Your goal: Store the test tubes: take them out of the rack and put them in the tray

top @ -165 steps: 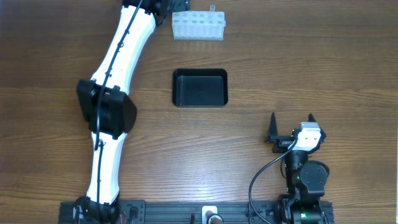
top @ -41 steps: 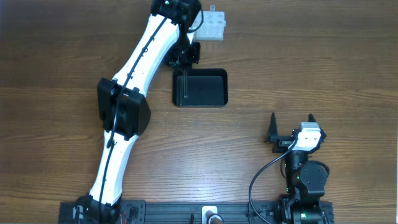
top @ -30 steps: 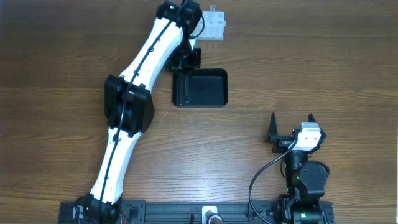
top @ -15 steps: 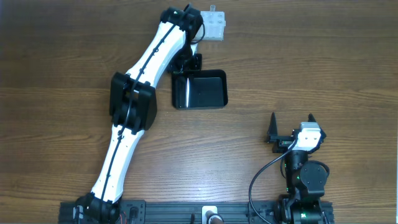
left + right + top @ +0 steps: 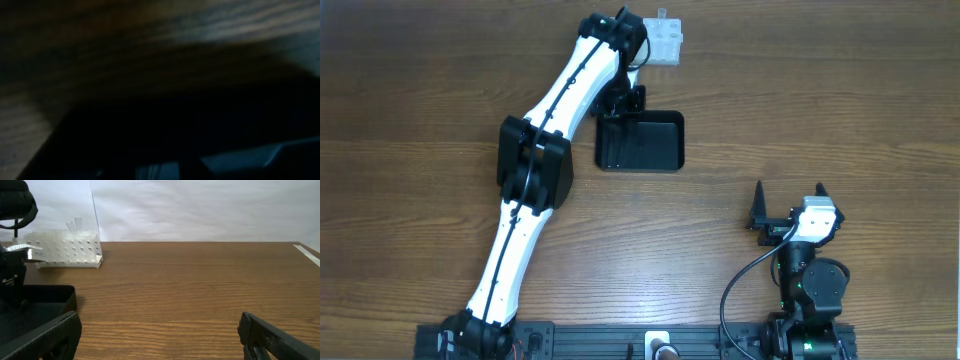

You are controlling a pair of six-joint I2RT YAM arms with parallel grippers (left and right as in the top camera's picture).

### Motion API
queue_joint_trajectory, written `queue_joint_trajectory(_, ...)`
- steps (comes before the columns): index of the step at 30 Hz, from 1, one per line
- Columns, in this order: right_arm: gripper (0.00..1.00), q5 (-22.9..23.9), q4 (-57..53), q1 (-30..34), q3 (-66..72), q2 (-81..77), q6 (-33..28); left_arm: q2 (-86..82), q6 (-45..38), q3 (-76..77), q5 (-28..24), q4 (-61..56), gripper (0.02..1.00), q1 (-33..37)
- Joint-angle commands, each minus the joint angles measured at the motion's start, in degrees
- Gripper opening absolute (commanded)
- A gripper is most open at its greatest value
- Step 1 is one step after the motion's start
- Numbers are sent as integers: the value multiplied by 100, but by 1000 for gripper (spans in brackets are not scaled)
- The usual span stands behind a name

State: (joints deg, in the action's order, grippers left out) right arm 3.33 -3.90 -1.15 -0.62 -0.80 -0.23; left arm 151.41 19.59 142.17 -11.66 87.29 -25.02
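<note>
Left claw [image 5: 623,102] at tray [image 5: 665,164] far-left corner, grip can't tell; rack [image 5: 663,45] just beyond. Right claw [image 5: 789,192] wide open, near-right over counter [image 5: 840,90]

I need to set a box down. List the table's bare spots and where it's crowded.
Bare: the wide stretch of table right of the tray and rack, up to the right arm; also the wood left of the left arm. Crowded: the left arm sits at the tray's left edge, beside the rack.
</note>
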Motion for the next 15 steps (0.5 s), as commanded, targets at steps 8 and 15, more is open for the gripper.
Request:
queue_joint_trajectory(8, 991, -50, -22, 33, 31, 52, -9, -1163, 44, 684, 382, 127, 378, -61)
queue_joint_trajectory(15, 991, -50, -22, 33, 31, 52, -9, -2065, 44, 684, 1469, -367, 542, -61)
